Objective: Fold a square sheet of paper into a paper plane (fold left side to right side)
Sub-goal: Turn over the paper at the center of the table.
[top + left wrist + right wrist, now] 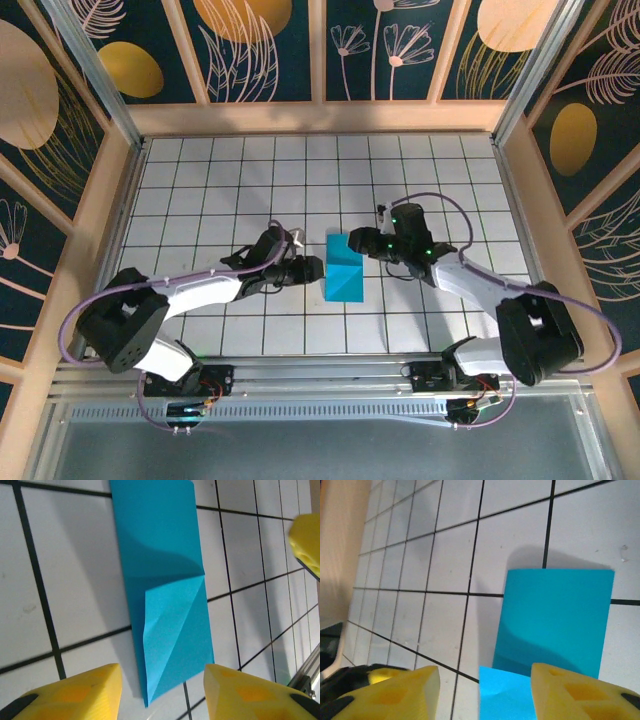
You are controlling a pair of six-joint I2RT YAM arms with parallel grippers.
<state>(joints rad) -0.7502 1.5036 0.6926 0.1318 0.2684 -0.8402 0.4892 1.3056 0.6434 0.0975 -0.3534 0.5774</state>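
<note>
Both jaws stood open around the folded sheet at mid-bench.

Reaching in from the near edge, the left jaws and right jaws came at the paper from opposite sides, each spread and gripping nothing, yellow fingers (75,692) straddling one end of the square sheet of paper (343,267). It lay flat on the tiled bench (200,170) between them, a narrow rectangle with one corner flap creased into a triangle, probably left free so the next fold could be lined up. Beyond stood patterned walls (250,40). No writing was legible.
</note>
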